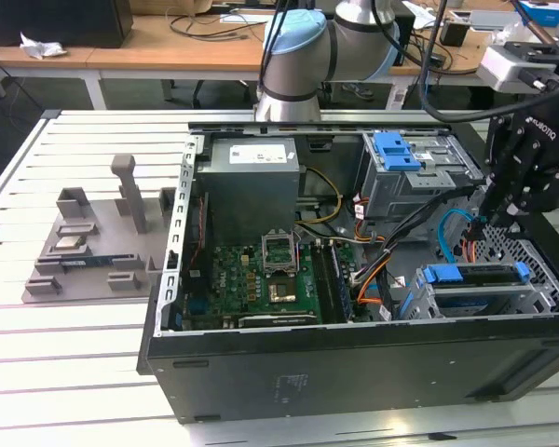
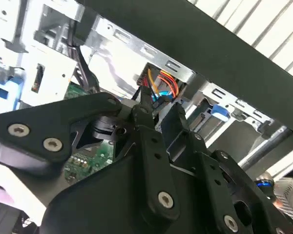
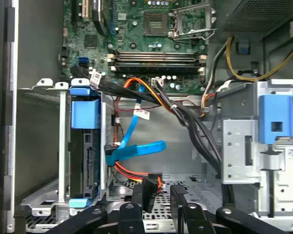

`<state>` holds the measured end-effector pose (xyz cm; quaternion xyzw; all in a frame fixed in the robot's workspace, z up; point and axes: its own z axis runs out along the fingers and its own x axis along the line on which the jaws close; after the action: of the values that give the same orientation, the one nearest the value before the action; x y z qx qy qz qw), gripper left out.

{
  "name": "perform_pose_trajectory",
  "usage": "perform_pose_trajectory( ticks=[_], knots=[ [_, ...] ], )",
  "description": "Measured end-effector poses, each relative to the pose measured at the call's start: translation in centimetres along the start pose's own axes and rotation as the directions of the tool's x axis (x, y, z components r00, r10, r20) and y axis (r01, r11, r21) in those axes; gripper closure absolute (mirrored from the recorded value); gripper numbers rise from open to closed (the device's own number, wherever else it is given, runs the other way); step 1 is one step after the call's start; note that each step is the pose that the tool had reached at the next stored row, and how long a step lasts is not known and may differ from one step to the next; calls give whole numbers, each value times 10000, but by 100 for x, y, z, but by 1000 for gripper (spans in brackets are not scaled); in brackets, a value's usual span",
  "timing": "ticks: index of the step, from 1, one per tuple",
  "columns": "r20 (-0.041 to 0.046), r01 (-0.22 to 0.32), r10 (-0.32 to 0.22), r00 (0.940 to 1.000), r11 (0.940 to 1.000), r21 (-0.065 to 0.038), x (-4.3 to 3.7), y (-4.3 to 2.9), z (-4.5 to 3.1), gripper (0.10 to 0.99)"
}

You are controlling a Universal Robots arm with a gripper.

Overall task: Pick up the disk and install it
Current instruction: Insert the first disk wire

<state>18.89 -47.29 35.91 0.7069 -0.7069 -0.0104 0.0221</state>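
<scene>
One black gripper [image 1: 492,223] hangs inside an open computer case [image 1: 289,372] lying on its side on a slatted metal surface [image 1: 56,354], poised above the case's perforated floor near the end that lies at the exterior view's right. Its fingers [image 3: 178,195] stand narrowly apart with nothing between them, just beside a black connector on orange and red wires [image 3: 151,184] in the first wrist view. The disk [image 1: 475,289], edged by its blue bracket, sits in a grey drive bay [image 3: 44,146] at the case's near corner on the exterior view's right, close below the gripper. A blue ribbon cable [image 3: 136,148] runs beside the bay. Toward the case's far side, a second metal cage carries a blue caddy clip [image 1: 396,149]. The green motherboard [image 1: 261,279] fills the case's middle, with a grey power supply [image 1: 252,182] beyond it. Grey fixture blocks [image 1: 93,237] rest on the surface, right beside the case.
</scene>
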Motion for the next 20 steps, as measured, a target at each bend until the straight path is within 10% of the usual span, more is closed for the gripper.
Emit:
perform_pose_trajectory(
  ticks=[1,6,11,20],
  knots=[
    [-396,-19,19,9992,10000,0,1,0,13,725],
    [-395,-18,18,9992,10000,0,3,-1,13,918],
    [-395,-18,18,9992,10000,0,11,0,13,922],
    [-190,-4,4,9998,10000,2,278,69,30,922]
  ],
)
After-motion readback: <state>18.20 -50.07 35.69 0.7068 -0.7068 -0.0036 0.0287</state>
